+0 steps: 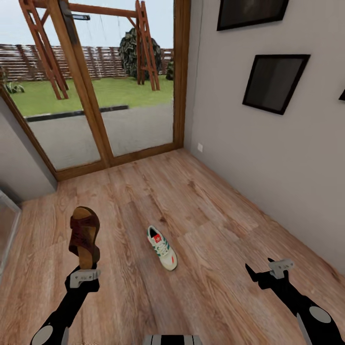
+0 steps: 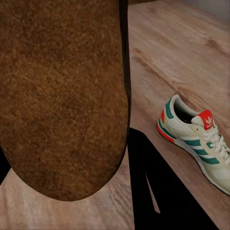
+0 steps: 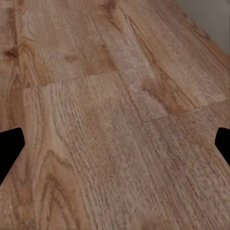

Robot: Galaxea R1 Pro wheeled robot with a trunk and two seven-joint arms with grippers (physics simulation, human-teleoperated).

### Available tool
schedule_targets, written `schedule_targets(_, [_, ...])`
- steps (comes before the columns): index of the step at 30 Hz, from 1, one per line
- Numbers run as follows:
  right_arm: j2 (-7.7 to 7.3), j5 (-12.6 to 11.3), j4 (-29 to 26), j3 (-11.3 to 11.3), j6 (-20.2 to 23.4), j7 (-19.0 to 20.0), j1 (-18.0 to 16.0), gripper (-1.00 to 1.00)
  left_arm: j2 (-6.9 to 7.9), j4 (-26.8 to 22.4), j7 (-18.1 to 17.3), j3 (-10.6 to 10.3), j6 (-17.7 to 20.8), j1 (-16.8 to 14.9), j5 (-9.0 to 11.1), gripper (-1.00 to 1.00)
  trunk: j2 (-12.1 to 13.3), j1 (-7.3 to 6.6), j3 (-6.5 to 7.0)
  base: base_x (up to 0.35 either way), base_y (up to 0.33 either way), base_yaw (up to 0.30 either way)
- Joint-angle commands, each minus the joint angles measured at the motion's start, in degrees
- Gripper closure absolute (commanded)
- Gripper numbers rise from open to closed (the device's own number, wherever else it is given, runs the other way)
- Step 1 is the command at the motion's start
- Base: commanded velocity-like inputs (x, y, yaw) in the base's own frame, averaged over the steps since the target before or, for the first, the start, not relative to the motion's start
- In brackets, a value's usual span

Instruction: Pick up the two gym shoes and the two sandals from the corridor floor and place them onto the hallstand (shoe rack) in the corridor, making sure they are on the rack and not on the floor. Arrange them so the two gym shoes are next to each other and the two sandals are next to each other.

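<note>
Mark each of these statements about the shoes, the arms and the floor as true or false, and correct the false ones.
1. The left gripper holds a sandal lifted off the floor. True.
2. A gym shoe lies on the corridor floor between the two arms. True.
3. The right gripper carries the other gym shoe. False: its jaws are open and hold nothing.
4. The gym shoe on the floor is tipped onto its side. False: it rests on its sole, laces up.
5. A glass door to a garden stands ahead. True.
</note>
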Motion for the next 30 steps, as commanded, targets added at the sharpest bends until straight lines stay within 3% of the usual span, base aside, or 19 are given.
schedule_targets(1, [0.03,0.5,-0.1,-0.1,0.1,0.3,0.0,-1.00,-0.12,0.0,-0.4,0.2,-0.4,-0.1,-0.9,1.00,0.0,0.00,0.01,0.112,-0.051,0.227])
schedule_targets(18, [0.04,0.5,0.0,-0.1,0.1,0.3,0.0,-1.00,-0.27,-0.1,-0.4,0.4,-0.3,-0.1,-1.1,1.00,0.0,0.00,0.96,0.220,-0.164,0.227])
schedule_targets(30, [0.04,0.5,0.0,-0.1,0.1,0.3,0.0,-1.00,-0.25,-0.1,-0.4,0.5,-0.3,-0.1,-1.1,1.00,0.0,0.00,1.63,0.012,-0.269,0.227])
